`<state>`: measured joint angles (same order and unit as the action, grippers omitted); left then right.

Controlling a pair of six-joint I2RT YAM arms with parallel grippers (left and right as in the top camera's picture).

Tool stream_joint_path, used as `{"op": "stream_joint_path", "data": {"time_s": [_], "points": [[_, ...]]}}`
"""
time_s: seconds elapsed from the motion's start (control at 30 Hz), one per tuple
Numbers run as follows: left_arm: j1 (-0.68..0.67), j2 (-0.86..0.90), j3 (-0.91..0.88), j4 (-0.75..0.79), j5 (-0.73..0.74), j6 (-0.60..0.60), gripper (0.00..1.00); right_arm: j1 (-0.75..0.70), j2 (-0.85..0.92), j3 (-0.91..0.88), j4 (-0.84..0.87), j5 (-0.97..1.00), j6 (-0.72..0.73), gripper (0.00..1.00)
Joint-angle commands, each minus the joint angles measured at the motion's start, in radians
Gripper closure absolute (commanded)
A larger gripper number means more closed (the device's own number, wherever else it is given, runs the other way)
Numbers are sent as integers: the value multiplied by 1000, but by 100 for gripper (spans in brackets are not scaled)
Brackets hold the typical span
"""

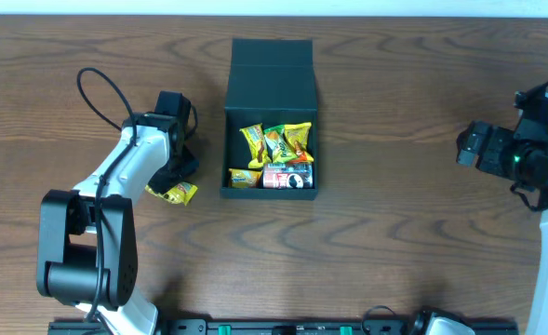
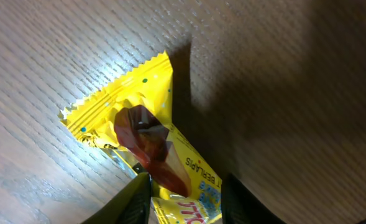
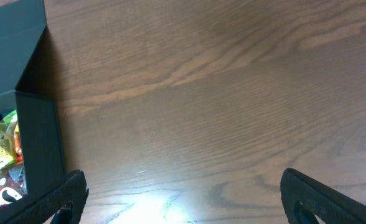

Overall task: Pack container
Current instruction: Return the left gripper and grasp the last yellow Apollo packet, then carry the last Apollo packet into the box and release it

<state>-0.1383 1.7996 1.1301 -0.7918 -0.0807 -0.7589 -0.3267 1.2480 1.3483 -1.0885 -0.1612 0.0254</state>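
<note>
**A:** The container (image 1: 272,102), where does it sit?

**B:** On the bench (image 1: 394,233), about midway across and toward the far edge. It is a dark rectangular box, and its flap lid (image 1: 272,56) stands open at the far side.

**A:** What is in it?

**B:** The items fill most of the box. A tall yellow packet (image 1: 253,141), a green packet (image 1: 275,141) and an orange packet (image 1: 298,140) lie side by side. In front of them a small yellow packet (image 1: 244,177) lies next to a red can (image 1: 287,178) on its side.

**A:** And on the left?

**B:** The left arm (image 1: 129,167) reaches down beside the container's left wall, apart from it. A loose yellow packet (image 1: 176,193) lies flat on the wood just left of the box's near-left corner. The wrist view shows its crimped, serrated edge and a red-brown picture on its face.

**A:** Is it gripped?

**B:** Its lower end lies between the left fingers (image 2: 130,205). One finger touches the packet's edge and the other stands close on the far side. Whether they are actually pinching it, I cannot tell.

**A:** The right side?

**B:** The right arm (image 1: 534,154) is at the bench's right edge, well apart from the container. The right fingers (image 3: 58,199) are spread wide over bare wood, holding nothing. That wrist view catches the container's right wall and a few packets at its left edge.
</note>
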Motion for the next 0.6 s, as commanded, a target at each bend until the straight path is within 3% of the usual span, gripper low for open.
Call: {"op": "stream_joint_path", "data": {"time_s": [0.0,0.07,0.13,0.27,0.4,0.57], "points": [[2,11,-39,0,-3,-1,63,-8,-2,5,-3,-5,-8,1],[2,11,-54,0,4,-1,67,-8,-2,5,-3,-5,-8,1],[2,11,-56,-3,4,-1,79,-8,-2,5,-3,-5,-8,1],[2,11,-56,-4,4,-1,94,-8,-2,5,-3,-16,-8,1],[2,11,-51,-9,3,5,94,-8,-2,5,-3,-16,-8,1],[0,-4,26,-44,3,93,94,-8,-2,5,1,-16,-8,1]]}}
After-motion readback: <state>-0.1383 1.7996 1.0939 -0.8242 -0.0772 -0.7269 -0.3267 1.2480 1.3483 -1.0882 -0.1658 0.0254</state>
